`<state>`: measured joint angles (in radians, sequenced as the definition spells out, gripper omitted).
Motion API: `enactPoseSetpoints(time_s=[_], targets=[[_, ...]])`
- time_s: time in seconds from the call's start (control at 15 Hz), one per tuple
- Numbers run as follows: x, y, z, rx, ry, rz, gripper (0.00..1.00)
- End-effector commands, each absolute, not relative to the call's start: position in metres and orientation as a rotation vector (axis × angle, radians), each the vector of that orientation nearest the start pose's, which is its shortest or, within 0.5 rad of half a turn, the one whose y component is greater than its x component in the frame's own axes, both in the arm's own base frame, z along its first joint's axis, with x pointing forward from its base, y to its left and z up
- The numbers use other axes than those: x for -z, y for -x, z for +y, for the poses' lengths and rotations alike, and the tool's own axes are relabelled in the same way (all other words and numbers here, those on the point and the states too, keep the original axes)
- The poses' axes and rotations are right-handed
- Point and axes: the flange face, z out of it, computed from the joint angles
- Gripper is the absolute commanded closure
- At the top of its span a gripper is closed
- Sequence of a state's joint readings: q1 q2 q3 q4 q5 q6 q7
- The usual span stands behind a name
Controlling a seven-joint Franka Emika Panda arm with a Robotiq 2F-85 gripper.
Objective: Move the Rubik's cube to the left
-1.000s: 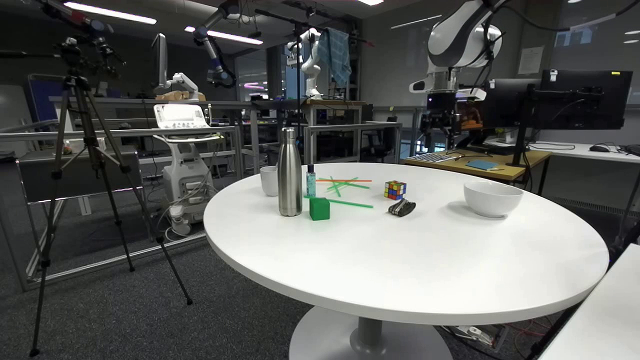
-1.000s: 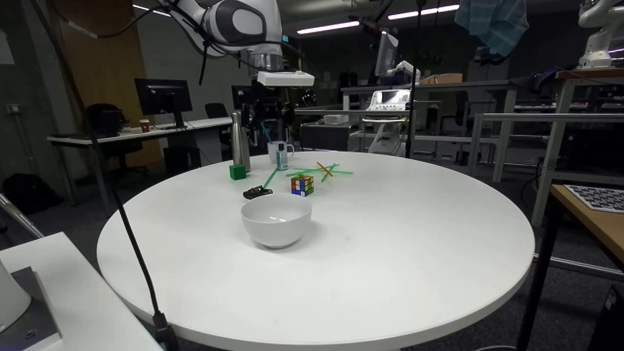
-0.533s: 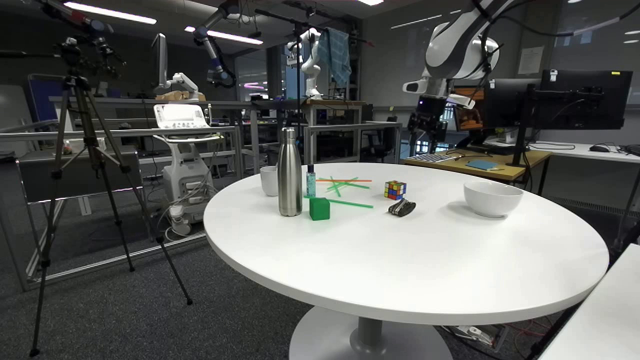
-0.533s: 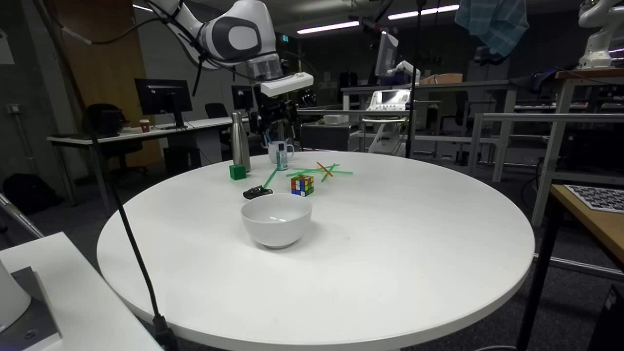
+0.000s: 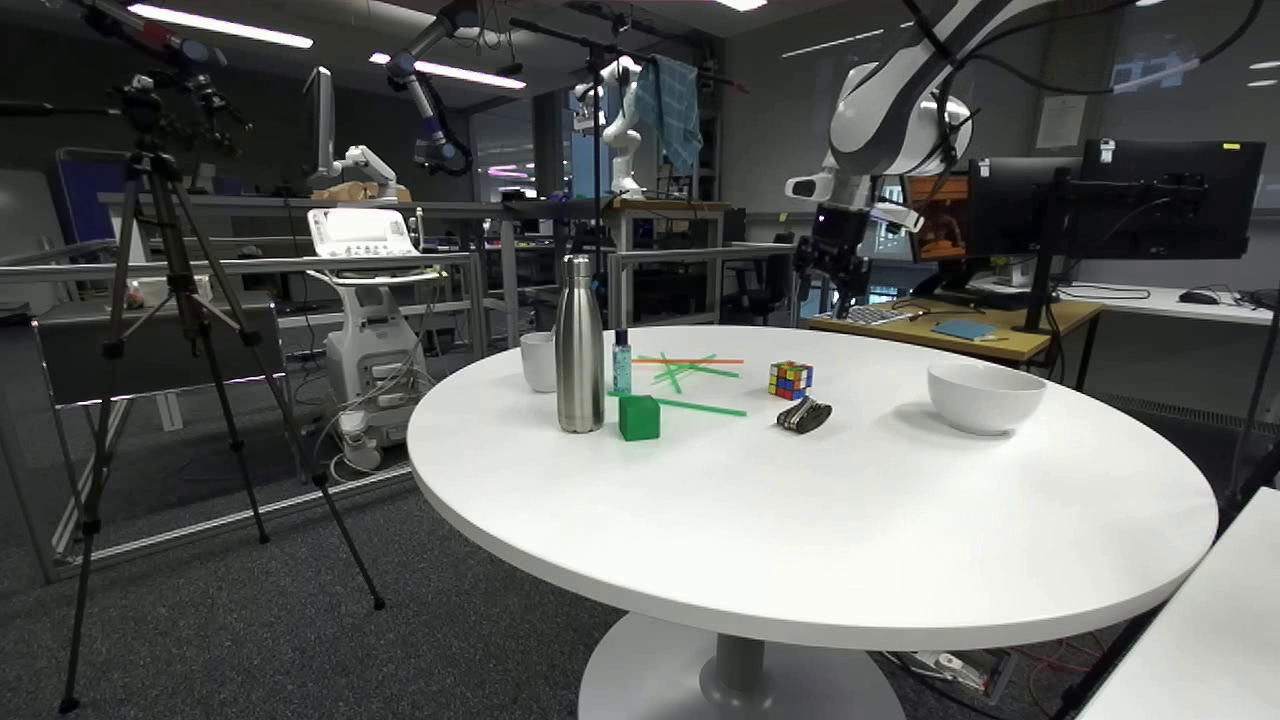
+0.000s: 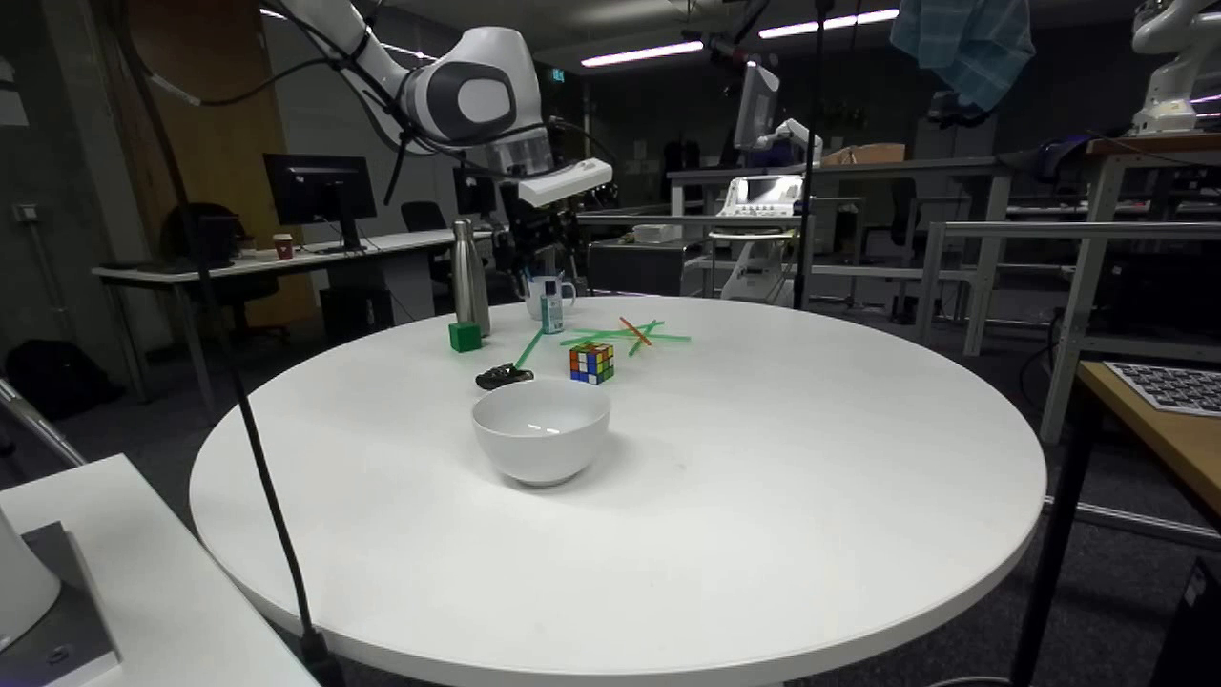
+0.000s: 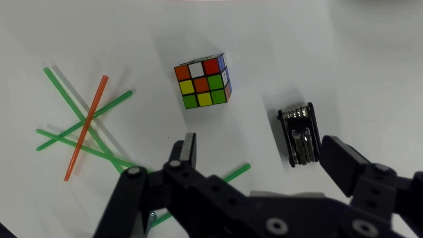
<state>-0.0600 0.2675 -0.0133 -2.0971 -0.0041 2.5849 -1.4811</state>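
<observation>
The Rubik's cube rests on the white round table, its top showing orange, yellow, green, red and white squares in the wrist view. It also appears in both exterior views, near the straws and a dark folding tool. My gripper stands open, its fingers wide apart with nothing gripped between them. In the wrist view the cube lies beyond the left fingertip, not between the fingers. Both exterior views show the gripper well above the table, apart from the cube.
The folding tool lies beside the cube. Green straws and an orange straw cross nearby. A steel bottle, green block, small clear bottle, white mug and white bowl share the table.
The arm has tilted its gripper and moved it left and somewhat lower in an exterior view. The cube and the other table objects have stayed in place. The gripper remains open.
</observation>
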Motion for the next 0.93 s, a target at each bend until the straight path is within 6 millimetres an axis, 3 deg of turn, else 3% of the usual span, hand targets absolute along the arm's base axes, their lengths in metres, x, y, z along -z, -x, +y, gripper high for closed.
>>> enactPoseSetpoints(time_s=[0.0, 0.47, 0.87], targets=[[-0.308, -0.62, -0.055, 0.275, 2.473, -2.182, 0.0], [-0.285, -0.638, -0.072, 0.241, 2.436, -2.208, 0.0], [-0.272, -0.656, -0.068, 0.235, 2.409, -2.224, 0.0]])
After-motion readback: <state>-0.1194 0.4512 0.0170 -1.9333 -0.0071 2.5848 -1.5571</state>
